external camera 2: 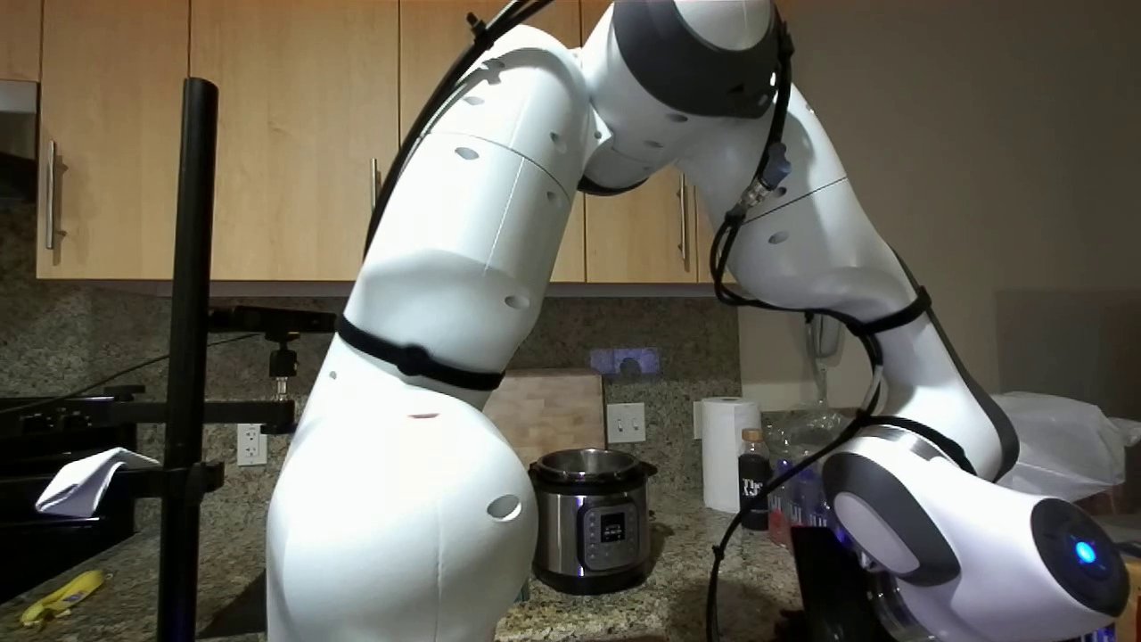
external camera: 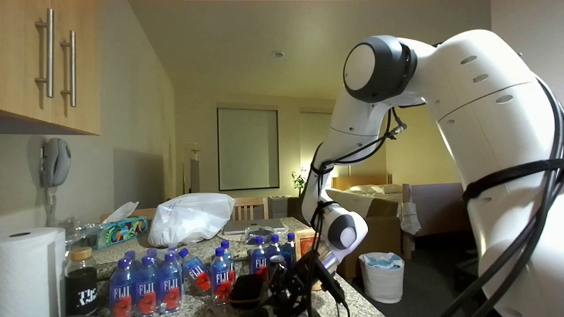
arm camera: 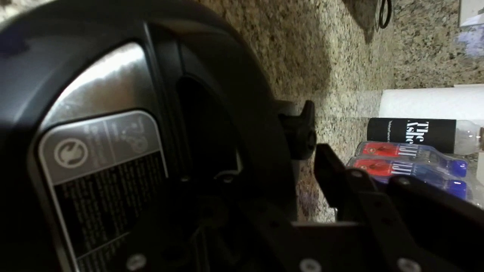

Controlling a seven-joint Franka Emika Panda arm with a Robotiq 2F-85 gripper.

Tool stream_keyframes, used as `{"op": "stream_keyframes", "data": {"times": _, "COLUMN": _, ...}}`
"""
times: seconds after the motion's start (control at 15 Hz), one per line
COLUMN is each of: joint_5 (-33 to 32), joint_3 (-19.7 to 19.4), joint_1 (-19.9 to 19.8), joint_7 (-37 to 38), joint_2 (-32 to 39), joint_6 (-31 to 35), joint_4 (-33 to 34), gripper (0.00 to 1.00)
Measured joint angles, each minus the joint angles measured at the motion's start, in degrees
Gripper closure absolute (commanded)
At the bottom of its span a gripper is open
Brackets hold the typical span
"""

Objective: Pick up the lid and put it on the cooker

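Wrist view: my gripper (arm camera: 280, 166) is right up by the big black lid (arm camera: 124, 113), and we are both well apart from the paper-towel roll (arm camera: 427, 104). The lid is much nearer to me than the roll is, and it has a shiny metal part with a gray and black label. I can see one of my fingers (arm camera: 332, 170) on the side toward the roll, but the other is lost in the dark, so I cannot tell if I am holding the lid or not. A bottle with a black wrap (arm camera: 414, 134) is just beside the roll, and water bottles (arm camera: 397, 170) with blue caps come next. In an exterior view, my white arm (external camera: 489, 127) bends down to my gripper, well apart from the roll, with water bottles between. One water bottle leans over. A tissue box (external camera: 128, 230) and a white bag (external camera: 191, 218) are farther back than the roll. In an exterior view, the cooker (external camera 2: 592, 535) stands upright to the left of the roll, well apart from it. Its top is open and shiny inside. A wooden board (external camera 2: 548, 415) is left of the roll too.
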Motion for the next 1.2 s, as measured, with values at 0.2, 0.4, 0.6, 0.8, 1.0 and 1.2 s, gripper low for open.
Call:
{"op": "stream_keyframes", "data": {"times": 0.2, "joint_5": 0.16, "joint_3": 0.00, "joint_1": 0.03, "joint_7": -0.01, "joint_2": 0.13, "joint_6": 0.04, "joint_4": -0.45, "gripper": 0.99}}
{"op": "stream_keyframes", "data": {"times": 0.4, "joint_5": 0.15, "joint_3": 0.00, "joint_1": 0.10, "joint_7": -0.01, "joint_2": 0.16, "joint_6": 0.12, "joint_4": -0.73, "gripper": 0.97}}
{"op": "stream_keyframes", "data": {"times": 0.6, "joint_5": 0.15, "joint_3": 0.00, "joint_1": 0.50, "joint_7": -0.07, "joint_2": 0.03, "joint_6": 0.70, "joint_4": -0.73, "gripper": 0.96}}
{"op": "stream_keyframes", "data": {"times": 0.8, "joint_5": 0.12, "joint_3": 0.01, "joint_1": 1.33, "joint_7": -0.14, "joint_2": -0.62, "joint_6": 2.30, "joint_4": -0.88, "gripper": 0.96}}
{"op": "stream_keyframes", "data": {"times": 1.0, "joint_5": -1.04, "joint_3": 0.00, "joint_1": 1.82, "joint_7": -0.14, "joint_2": -2.60, "joint_6": 2.97, "joint_4": -1.74, "gripper": 0.96}}
{"op": "stream_keyframes", "data": {"times": 1.2, "joint_5": -3.88, "joint_3": -0.08, "joint_1": 1.83, "joint_7": -0.13, "joint_2": -7.81, "joint_6": 2.97, "joint_4": -4.40, "gripper": 0.96}}
